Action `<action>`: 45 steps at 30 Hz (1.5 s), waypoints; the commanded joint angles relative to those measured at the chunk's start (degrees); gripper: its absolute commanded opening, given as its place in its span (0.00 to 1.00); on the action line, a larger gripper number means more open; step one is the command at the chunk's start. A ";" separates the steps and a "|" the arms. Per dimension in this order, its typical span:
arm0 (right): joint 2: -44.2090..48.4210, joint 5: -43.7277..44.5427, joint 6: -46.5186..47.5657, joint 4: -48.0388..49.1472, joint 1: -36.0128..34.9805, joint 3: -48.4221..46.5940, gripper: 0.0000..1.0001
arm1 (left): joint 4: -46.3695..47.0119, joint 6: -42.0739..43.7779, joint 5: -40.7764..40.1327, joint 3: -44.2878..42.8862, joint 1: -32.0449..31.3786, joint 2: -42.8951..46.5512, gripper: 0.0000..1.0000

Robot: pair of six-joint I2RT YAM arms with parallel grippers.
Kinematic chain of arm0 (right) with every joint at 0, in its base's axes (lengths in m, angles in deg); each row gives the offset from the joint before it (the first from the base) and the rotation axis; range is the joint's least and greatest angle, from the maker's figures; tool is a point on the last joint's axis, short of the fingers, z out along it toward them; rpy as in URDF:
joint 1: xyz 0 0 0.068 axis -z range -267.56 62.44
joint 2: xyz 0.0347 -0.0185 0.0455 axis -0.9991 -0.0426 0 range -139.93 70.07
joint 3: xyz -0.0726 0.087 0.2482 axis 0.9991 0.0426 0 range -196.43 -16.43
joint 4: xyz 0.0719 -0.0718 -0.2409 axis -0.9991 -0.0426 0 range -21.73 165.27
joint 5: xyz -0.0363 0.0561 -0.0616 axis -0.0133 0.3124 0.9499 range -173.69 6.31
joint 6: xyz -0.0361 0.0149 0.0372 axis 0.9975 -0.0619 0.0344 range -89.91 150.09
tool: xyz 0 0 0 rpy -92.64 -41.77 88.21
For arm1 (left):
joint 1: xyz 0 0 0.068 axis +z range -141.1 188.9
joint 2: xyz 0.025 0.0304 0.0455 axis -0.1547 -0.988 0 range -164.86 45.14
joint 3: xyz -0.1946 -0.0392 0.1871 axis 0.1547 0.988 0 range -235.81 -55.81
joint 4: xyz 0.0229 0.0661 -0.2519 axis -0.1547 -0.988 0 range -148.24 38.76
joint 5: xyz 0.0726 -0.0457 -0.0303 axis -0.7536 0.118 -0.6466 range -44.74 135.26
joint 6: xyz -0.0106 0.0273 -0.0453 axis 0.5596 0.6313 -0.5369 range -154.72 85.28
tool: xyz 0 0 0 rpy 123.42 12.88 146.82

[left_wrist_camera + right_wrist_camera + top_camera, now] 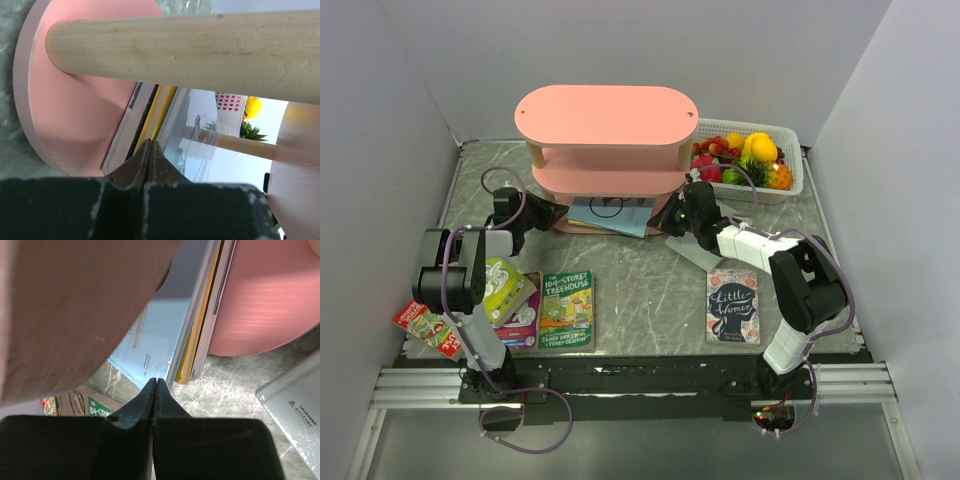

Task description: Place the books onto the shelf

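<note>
The left gripper, its jaws pressed together, points at the near edges of a yellow book and a light blue book lying on the pink shelf board, near a pale wooden post

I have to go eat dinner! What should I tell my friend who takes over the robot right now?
Left gripper: jaws shut, empty, tips by the yellow book on the shelf's bottom board.
Right gripper: jaws shut, empty, tips by the blue book.
Done: blue book lies on the yellow book on the bottom board, partly overhanging its edge.
To do: six on the table: Treehouse, Little Women, red book, lime book, purple book, grey book.
</note>
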 commanded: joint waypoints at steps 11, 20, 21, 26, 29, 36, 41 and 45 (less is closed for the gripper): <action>-3.71 -0.08 -0.03 -0.24 0.22 -3.59 0.00 | 3.62 -0.93 0.41 2.26 -0.81 3.06 0.01; -4.51 -0.69 0.93 -1.21 0.57 -4.55 0.00 | 3.35 -0.93 0.23 2.09 -1.07 3.42 0.01; -4.85 -0.78 1.02 -1.38 0.57 -4.73 0.00 | 3.44 -1.02 0.23 2.08 -1.07 3.33 0.01; -5.91 -1.57 1.20 -1.91 0.57 -5.70 0.00 | 3.71 -1.20 0.49 1.91 -1.16 3.15 0.01; -5.74 -1.57 1.29 -1.47 0.66 -5.78 0.00 | 3.71 -1.11 0.32 2.00 -1.16 3.24 0.01; -6.00 -1.75 1.11 -1.47 0.57 -6.67 0.00 | 3.97 -1.19 0.40 2.52 -1.33 3.59 0.01; -5.03 -1.75 -0.47 1.95 0.57 -4.91 0.00 | 3.88 -1.11 0.40 3.05 -1.51 4.12 0.01; -5.38 -2.28 -1.26 2.66 0.66 -4.82 0.00 | 3.44 -0.84 0.40 3.40 -1.51 4.47 0.01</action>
